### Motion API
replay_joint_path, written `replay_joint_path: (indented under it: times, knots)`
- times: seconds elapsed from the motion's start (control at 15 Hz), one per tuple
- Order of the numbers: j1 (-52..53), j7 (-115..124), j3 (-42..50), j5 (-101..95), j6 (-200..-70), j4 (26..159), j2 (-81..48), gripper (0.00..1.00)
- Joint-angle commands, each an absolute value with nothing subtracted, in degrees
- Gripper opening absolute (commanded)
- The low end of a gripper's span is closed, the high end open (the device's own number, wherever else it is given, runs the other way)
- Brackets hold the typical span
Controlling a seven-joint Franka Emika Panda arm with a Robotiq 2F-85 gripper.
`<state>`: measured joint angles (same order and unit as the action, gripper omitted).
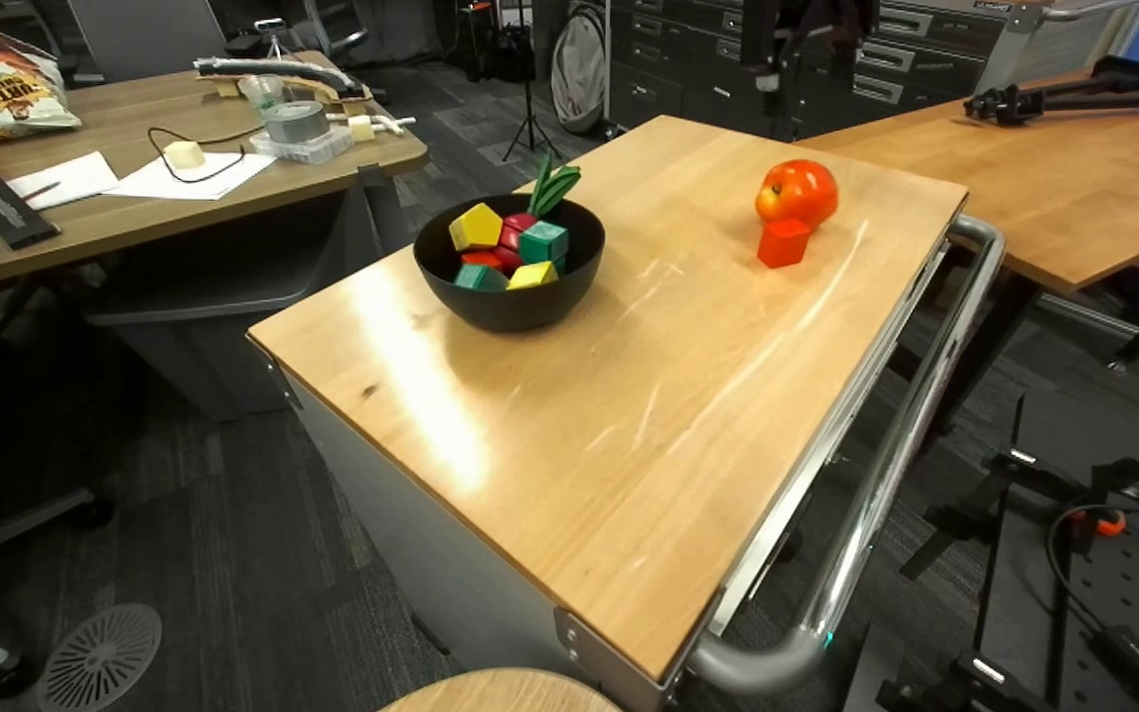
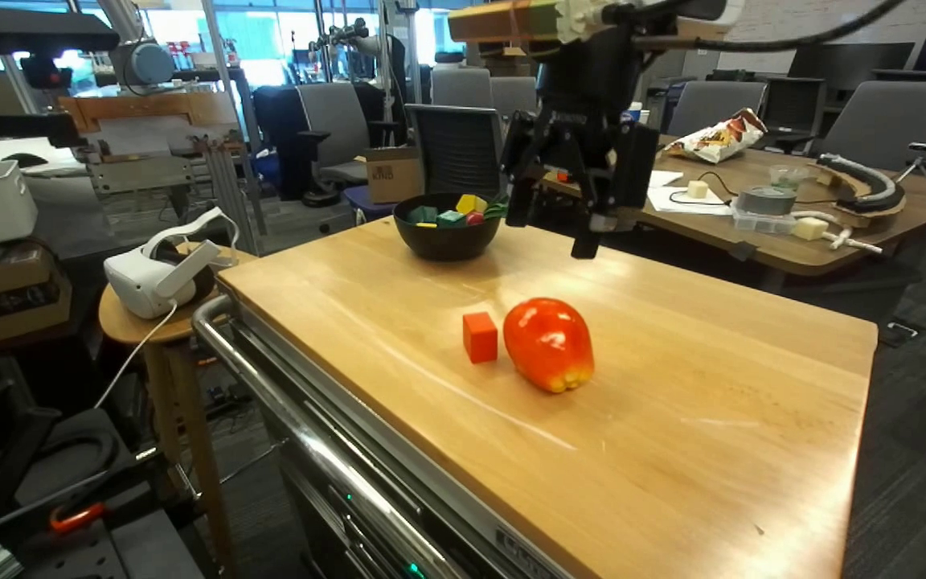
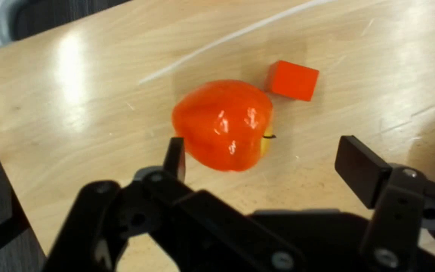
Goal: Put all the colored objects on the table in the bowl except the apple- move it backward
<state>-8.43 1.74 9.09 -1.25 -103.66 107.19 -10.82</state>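
Plainly, the bag (image 1: 16, 94) on the cluttered desk (image 1: 125, 104) gives you the clearest print: dark letters that seem to say "TURTLE CHIPS". In an exterior view a cardboard box (image 2: 395, 185) among the chairs (image 2: 455, 149) shows "KIND", while a label (image 2: 521, 553) on the front of your counter (image 2: 712, 498) is cut off and too blurred to read.

That desk also carries a roll of gray tape (image 1: 295, 121), a clear plastic box (image 1: 305, 148) and sheets of paper (image 1: 204, 183). Beside your counter, past the end of its metal rail (image 1: 886, 470), a white headset (image 2: 141, 281) rests on a round stool (image 2: 115, 325).

Closer in, you have a red block (image 1: 783, 244) just beside the apple (image 1: 797, 195) in both exterior views. The black bowl (image 1: 510, 311) stands well apart from them, near the edge opposite the rail, holding yellow blocks (image 1: 476, 227), green blocks (image 1: 543, 245), a red piece (image 1: 481, 260) and a dark-red fruit (image 1: 517, 229) with green leaves (image 1: 557, 188) that reach past the rim.

The apple itself lies on its side on the counter, glossy red-orange, with yellow at its lobed end and, in the wrist view, a short dark stem. Your jaws hang above the counter, spread wide and holding nothing; the wrist view puts one finger (image 3: 174, 156) across the apple's edge, but an exterior view shows them higher up and apart from it.
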Motion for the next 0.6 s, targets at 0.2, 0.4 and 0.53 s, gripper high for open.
replay_joint_path:
  times: [0.2,0.4,0.53]
  knots:
    - [-9.18,1.8,8.56,1.5,-104.82,109.18,-10.81,1.0]
    - [-9.18,1.19,8.09,6.22,-108.34,113.41,-7.68,1.0]
    - [-8.9,1.43,7.97,7.75,-110.47,116.28,-5.69,1.0]
